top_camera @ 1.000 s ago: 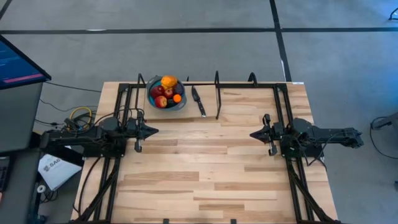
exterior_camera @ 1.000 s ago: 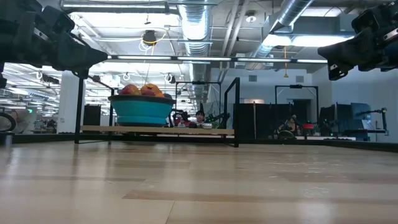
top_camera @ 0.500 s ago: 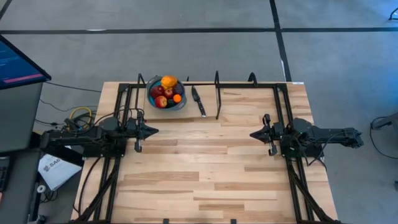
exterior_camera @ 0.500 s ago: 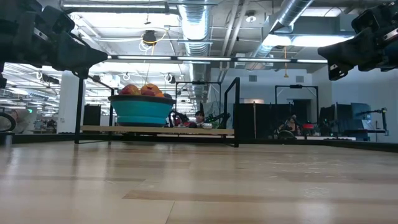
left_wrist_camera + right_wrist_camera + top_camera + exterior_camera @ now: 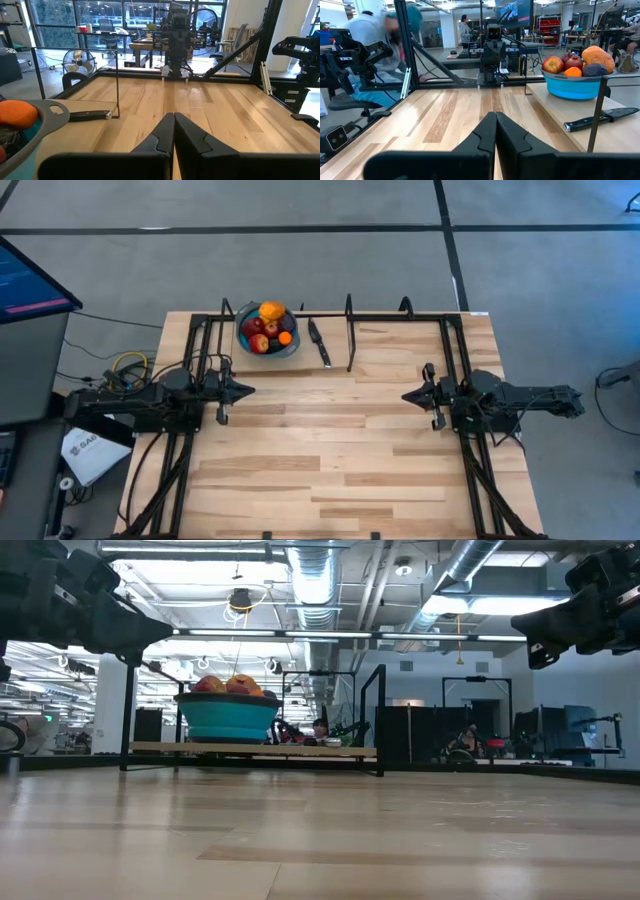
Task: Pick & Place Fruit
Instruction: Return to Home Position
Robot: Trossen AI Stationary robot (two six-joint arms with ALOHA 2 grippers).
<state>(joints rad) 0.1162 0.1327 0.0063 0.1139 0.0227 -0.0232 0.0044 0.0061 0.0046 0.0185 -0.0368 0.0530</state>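
A pale wooden plank table (image 5: 330,450) fills the middle and lower part of the high view. Two dark arms lie along its left and right edges, pointing at each other across the bare centre. A low wooden shelf on a black metal frame (image 5: 385,345) runs along the table's upper edge. A dark monitor (image 5: 30,285) sits in the upper left corner, off the table.

On the shelf's left part stands a round blue bowl with a grey rim (image 5: 241,336). The small toy fruits (image 5: 266,327), red, orange, yellow and dark purple, are heaped inside it. Just right of the bowl, apart from it, a slim black knife (image 5: 319,343) lies flat. A black upright bar of the frame (image 5: 349,332) stands just right of the knife, and in the right wrist view it crosses in front of the handle.

The left gripper (image 5: 248,391) hangs at centre left, below the bowl and well apart from it, its fingers pressed together on nothing. The right gripper (image 5: 407,395) hangs at centre right, likewise closed and empty.
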